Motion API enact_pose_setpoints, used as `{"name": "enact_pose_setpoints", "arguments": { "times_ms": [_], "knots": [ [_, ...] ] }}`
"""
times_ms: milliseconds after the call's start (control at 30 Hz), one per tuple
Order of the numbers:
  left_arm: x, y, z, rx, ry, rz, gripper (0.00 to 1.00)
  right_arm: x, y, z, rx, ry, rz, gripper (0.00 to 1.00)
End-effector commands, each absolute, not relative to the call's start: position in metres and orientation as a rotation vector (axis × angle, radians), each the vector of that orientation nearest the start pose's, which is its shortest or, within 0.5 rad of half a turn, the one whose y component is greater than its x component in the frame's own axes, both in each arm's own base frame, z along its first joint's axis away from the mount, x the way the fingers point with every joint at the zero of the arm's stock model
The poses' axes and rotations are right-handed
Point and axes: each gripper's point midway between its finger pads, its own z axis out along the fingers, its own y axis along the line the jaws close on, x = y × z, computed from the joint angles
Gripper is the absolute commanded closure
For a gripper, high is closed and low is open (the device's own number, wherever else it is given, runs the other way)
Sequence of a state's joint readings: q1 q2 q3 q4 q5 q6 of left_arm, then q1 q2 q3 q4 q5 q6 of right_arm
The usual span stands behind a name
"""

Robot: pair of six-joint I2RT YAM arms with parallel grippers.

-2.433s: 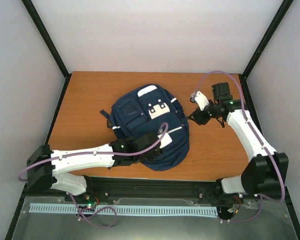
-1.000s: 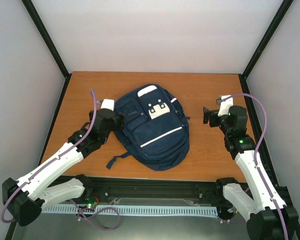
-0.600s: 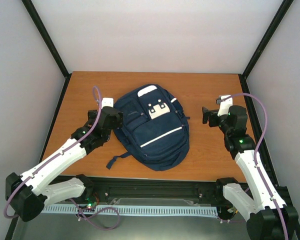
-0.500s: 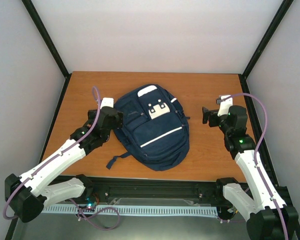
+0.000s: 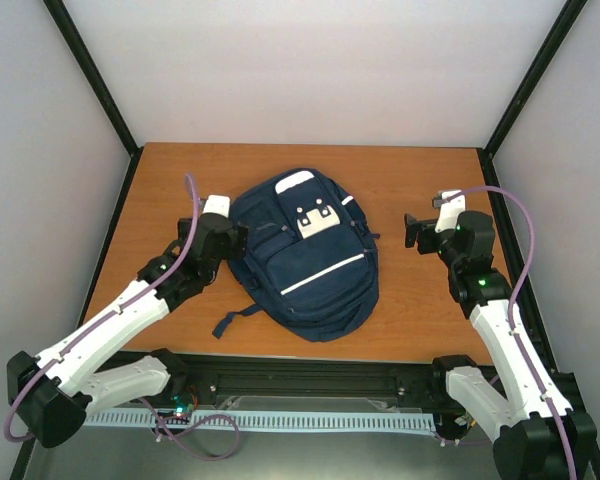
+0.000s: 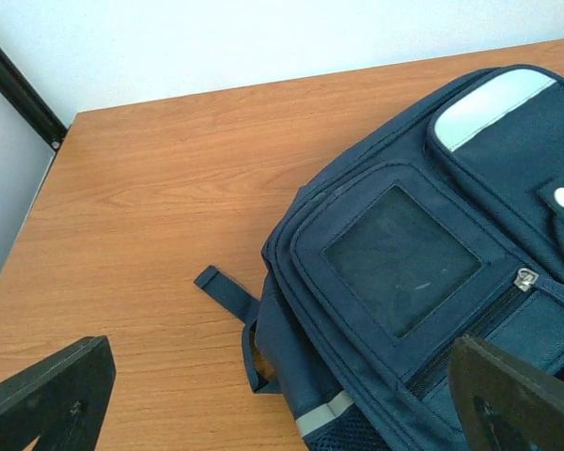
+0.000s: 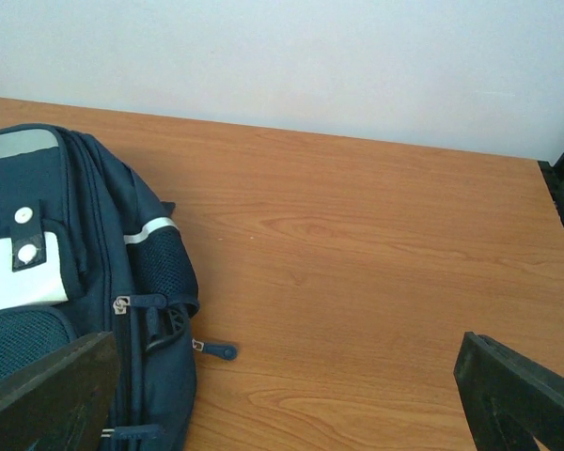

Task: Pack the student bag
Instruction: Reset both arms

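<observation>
Table (image 5: 420, 170): orange-brown wood grain, walled in white on three sides. Student bag (image 5: 305, 255): navy backpack lying front-up near the table's centre, its top toward 12 o'clock, with a pale grey panel (image 5: 294, 181) at the top, a white snap patch (image 5: 317, 218) just below it and a thin white stripe across the lower front. Left arm (image 5: 110, 330): reaches from 7 o'clock up to the bag's 9 o'clock side. Right arm (image 5: 505, 335): rises from 5 o'clock along the table's right edge. Left gripper (image 5: 237, 242): jaws spread fully, holding nothing, just beside the bag's upper-left edge; in the left wrist view its fingers (image 6: 47, 395) frame the bag's window pocket (image 6: 401, 258), and contact with the fabric cannot be told. Right gripper (image 5: 412, 231): jaws spread fully, empty, at the bag's 3 o'clock, apart from it and over bare wood. Lower strap (image 5: 230, 322): trails onto the table at the bag's 7 o'clock. Side strap end (image 6: 227, 287): lies flat on the wood at the bag's left. Zip pull (image 7: 214, 349): rests on the table by the bag's right side. Change: about two seconds back the left arm lay across the bag's lower half and the right arm stretched toward its 2 o'clock corner; both have since withdrawn to the sides, uncovering the lower strap. Over the last half second, no visible change beyond a slight shift of the left wrist.
</observation>
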State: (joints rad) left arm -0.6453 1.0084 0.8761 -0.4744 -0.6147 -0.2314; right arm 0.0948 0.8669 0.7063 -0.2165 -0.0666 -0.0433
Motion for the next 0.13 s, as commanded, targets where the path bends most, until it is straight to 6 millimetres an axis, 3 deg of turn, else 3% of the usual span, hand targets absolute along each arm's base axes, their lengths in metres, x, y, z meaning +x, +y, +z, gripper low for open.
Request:
{"name": "enact_pose_setpoints", "arguments": {
  "times_ms": [0, 100],
  "knots": [
    [0.3081, -0.1091, 0.2569, 0.095, 2.023, 0.092, 0.00, 0.3319, 0.0431, 0.2594, -0.169, 1.902, 0.112, 0.00],
    [0.3079, -0.1097, 0.2569, 0.099, 2.024, 0.090, 0.00, 0.3321, 0.0434, 0.2598, -0.174, 1.903, 0.112, 0.00]
  ]
}}
